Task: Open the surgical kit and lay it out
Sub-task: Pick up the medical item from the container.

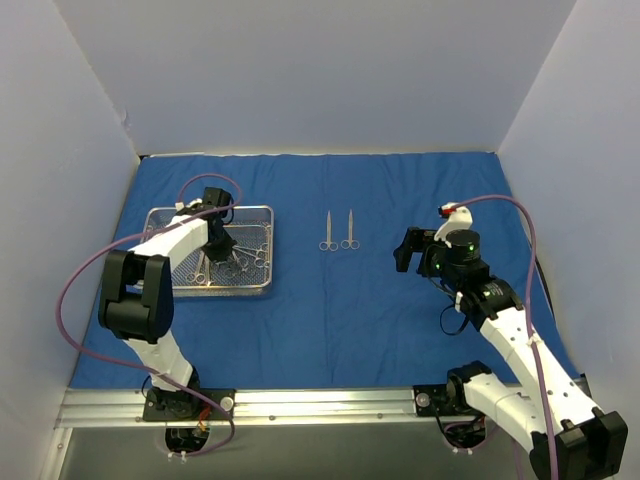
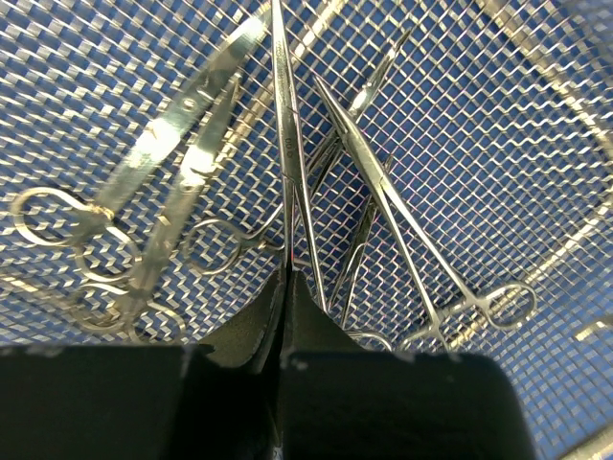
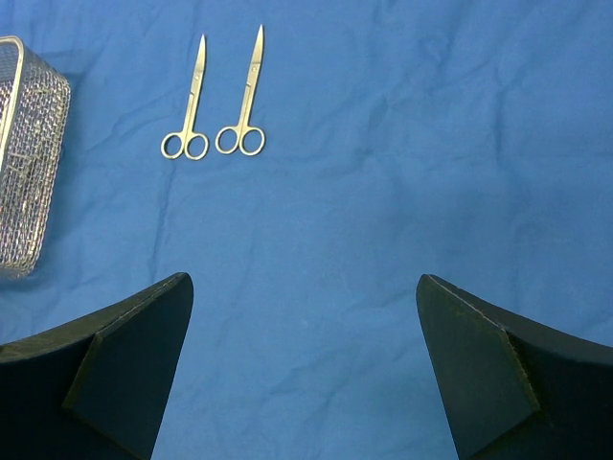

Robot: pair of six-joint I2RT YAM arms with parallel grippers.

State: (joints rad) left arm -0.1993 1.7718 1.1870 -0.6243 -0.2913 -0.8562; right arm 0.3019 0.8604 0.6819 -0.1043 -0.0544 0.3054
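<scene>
Left gripper (image 2: 285, 280) clamped on one slender instrument (image 2: 284, 144) inside mesh tray (image 1: 250, 208), frame left. Right gripper (image 3: 302, 287) spread wide over bare blue cloth (image 1: 380, 300), frame right. Two scissors (image 1: 328, 232) at centre, well clear of the tray edge.

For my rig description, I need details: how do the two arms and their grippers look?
Both the left arm and the right arm have white links and black joints. A lilac cable loops along each. The left gripper and the right gripper have broad, matte black fingers. Small green lights glow on the right wrist.
</scene>
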